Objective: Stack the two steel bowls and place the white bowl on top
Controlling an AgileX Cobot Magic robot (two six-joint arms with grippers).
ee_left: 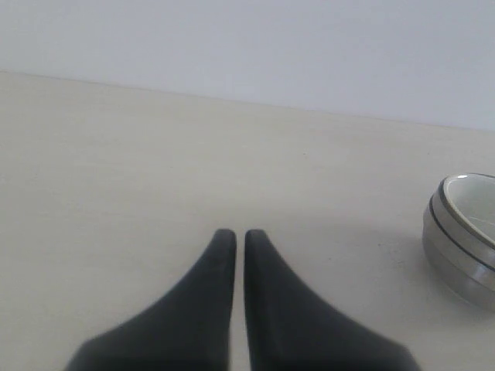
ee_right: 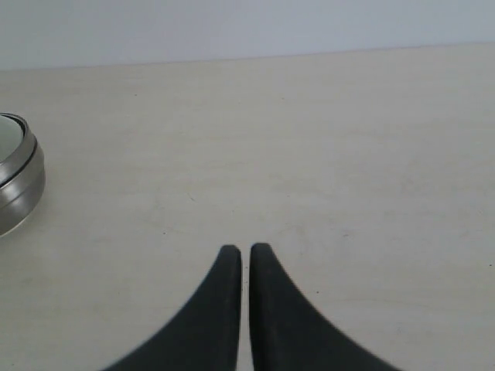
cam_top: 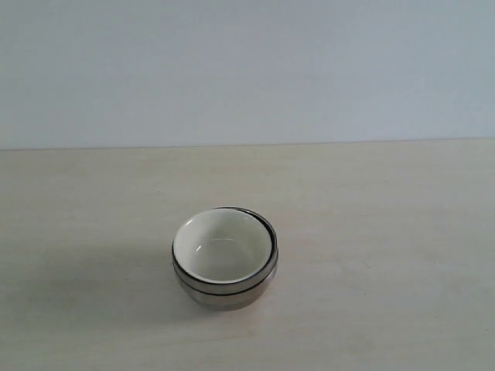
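The two steel bowls [cam_top: 224,291] sit nested in one stack at the middle of the table, and the white bowl [cam_top: 223,246] rests inside the upper one. The stack also shows at one edge of the left wrist view as steel bowls [ee_left: 456,259] with the white bowl's rim [ee_left: 473,202], and at an edge of the right wrist view as steel bowls [ee_right: 17,197]. My left gripper [ee_left: 233,234] is shut and empty, well apart from the stack. My right gripper [ee_right: 245,249] is likewise shut on nothing, away from the bowls. Neither arm appears in the exterior view.
The pale wooden table [cam_top: 387,232] runs back to a plain light wall [cam_top: 247,69]. Nothing else lies on the table around the stack.
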